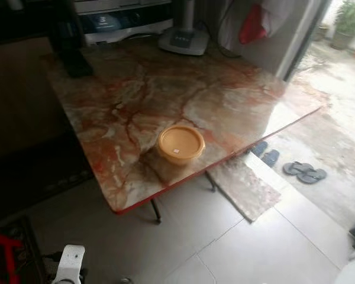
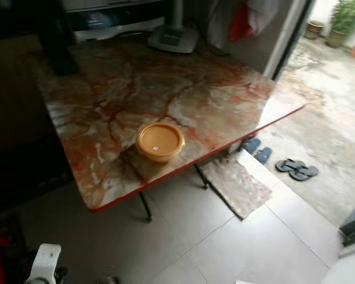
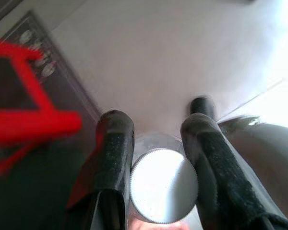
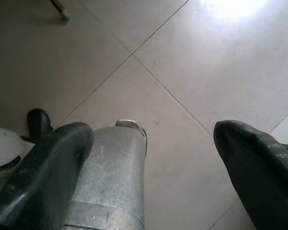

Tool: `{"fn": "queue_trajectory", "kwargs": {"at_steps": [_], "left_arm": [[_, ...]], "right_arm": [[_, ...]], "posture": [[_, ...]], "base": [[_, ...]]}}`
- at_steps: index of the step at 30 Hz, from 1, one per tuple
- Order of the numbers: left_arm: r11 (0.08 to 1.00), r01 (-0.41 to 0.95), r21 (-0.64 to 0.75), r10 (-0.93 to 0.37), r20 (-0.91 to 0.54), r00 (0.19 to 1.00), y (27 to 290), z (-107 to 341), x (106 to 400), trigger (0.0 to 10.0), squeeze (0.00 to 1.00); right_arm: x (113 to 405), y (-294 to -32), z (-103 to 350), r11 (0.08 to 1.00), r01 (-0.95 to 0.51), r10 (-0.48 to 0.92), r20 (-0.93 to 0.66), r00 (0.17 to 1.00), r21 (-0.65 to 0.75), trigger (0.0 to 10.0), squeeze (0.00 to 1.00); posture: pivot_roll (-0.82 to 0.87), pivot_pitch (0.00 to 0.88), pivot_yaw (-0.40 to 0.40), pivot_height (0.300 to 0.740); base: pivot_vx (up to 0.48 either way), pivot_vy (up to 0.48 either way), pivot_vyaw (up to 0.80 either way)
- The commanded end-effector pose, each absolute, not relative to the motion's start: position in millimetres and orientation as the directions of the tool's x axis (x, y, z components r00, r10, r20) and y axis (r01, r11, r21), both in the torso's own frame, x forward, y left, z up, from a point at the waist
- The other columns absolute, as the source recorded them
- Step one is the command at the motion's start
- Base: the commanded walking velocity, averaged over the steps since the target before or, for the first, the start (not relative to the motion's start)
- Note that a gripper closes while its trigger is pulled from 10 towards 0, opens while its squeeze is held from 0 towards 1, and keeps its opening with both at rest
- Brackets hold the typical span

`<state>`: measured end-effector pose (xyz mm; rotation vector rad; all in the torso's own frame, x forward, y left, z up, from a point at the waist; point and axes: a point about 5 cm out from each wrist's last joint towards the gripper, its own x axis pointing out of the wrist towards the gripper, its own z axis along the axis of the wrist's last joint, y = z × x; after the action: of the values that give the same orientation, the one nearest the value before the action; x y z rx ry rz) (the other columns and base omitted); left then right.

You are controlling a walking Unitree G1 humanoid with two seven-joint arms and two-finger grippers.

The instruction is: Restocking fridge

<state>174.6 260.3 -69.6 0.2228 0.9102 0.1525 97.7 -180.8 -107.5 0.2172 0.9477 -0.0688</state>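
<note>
The left gripper (image 3: 156, 158) is pinching a jar with a white ridged lid (image 3: 163, 184) low over the pale tiled floor (image 1: 254, 248). The right gripper (image 4: 153, 163) is hanging spread wide over those tiles. Ahead, a yellow lidded tub (image 1: 181, 144) is sitting near the marble table's (image 1: 136, 89) front edge, well apart from both. The jar's body is hiding behind its lid.

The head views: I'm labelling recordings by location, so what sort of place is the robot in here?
Probably a room of a home, beside an open doorway to a yard. A marble-patterned table holds a lidded orange container, sandals lie on the wet ground just outside, and potted plants stand farther out.
</note>
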Motion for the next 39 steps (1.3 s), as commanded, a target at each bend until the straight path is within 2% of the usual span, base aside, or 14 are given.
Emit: {"fn": "queue_trajectory", "kwargs": {"at_steps": [1, 30, 39], "left_arm": [[0.967, -0.025, 0.255, 0.225, -0.797, 0.561, 259, -76, 163, 10.0, 0.0], [0.964, -0.014, 0.264, 0.232, -0.818, 0.526, 255, -82, 153, 10.0, 0.0], [0.968, -0.021, 0.249, 0.22, -0.809, 0.545, 244, -81, 162, 10.0, 0.0]], "right_arm": [[79, -177, -113, 0.974, 0.165, 0.047, -0.847, 0.53, 0.158, 10.0, 0.0], [82, -181, -112, 0.974, 0.163, 0.046, -0.845, 0.533, 0.156, 10.0, 0.0], [82, -182, -112, 0.975, 0.162, 0.044, -0.846, 0.531, 0.153, 10.0, 0.0]], "posture": [[0.1, 0.108, -0.049, 0.74], [0.11, 0.123, -0.07, 0.74], [0.11, 0.129, -0.072, 0.74]], "base": [[-0.281, 0.0, 0.0], [-0.019, 0.0, 0.0], [0.0, 0.0, 0.0]]}}
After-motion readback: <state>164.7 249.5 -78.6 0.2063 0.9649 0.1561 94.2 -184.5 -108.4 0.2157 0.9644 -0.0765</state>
